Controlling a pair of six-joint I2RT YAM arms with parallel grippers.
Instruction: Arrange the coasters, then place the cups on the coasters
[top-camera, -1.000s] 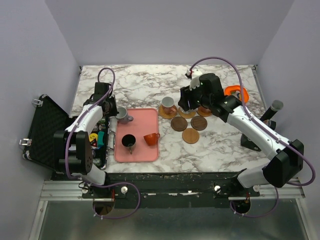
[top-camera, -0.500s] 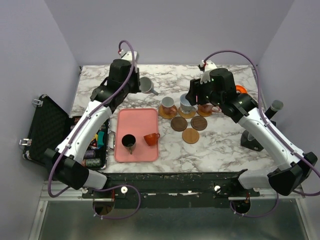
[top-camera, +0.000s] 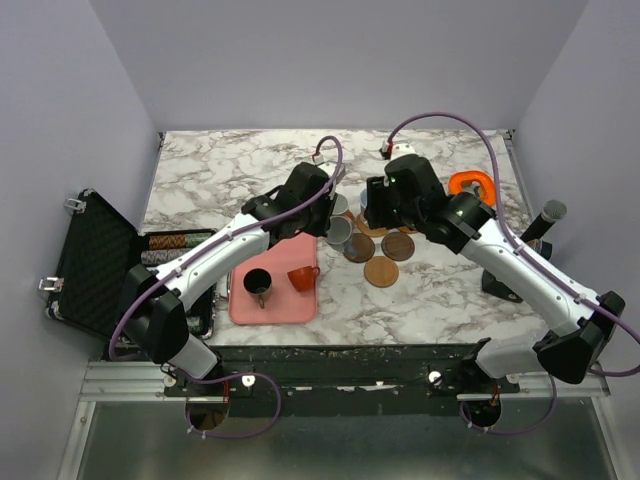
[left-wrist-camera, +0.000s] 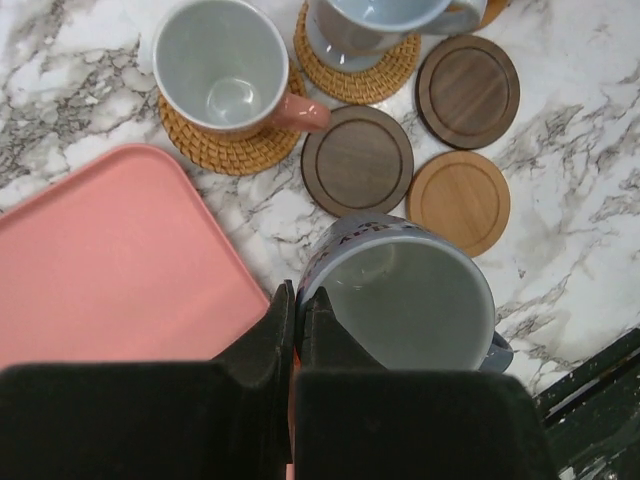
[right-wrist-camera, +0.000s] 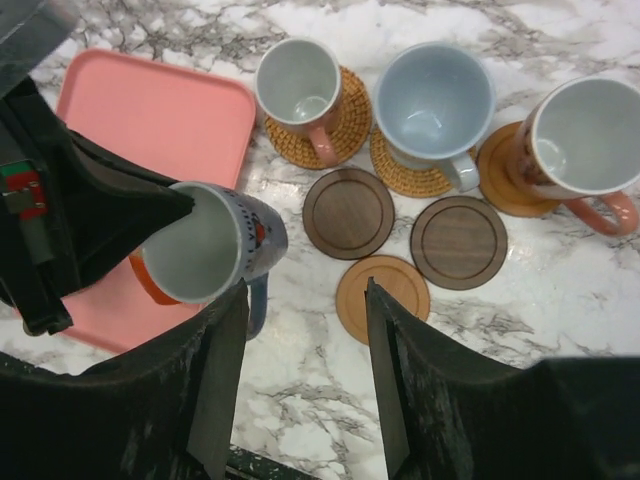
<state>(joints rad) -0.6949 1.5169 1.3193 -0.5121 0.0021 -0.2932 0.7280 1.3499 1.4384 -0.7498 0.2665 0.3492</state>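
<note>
- The grey mug (left-wrist-camera: 400, 300) is off the pink tray (left-wrist-camera: 100, 260), where it sat a second ago. It now hangs beside the coaster cluster.
- Your left gripper (left-wrist-camera: 291, 300) is pinching its rim.
- In the left wrist view, a free dark coaster (left-wrist-camera: 357, 160) lies at 12 o'clock from the mug. A light one (left-wrist-camera: 458, 200) lies at 1 o'clock.
- The pale blue cup (right-wrist-camera: 433, 100) now rests on a woven coaster (right-wrist-camera: 400, 170).
- Your right gripper (right-wrist-camera: 305, 300) has let it go and hovers above with its jaws spread, empty.
- Three cups look seated and three coasters remain free.
- The black cup (top-camera: 257, 283) and the orange cup (top-camera: 302, 277) wait on the tray.
</note>
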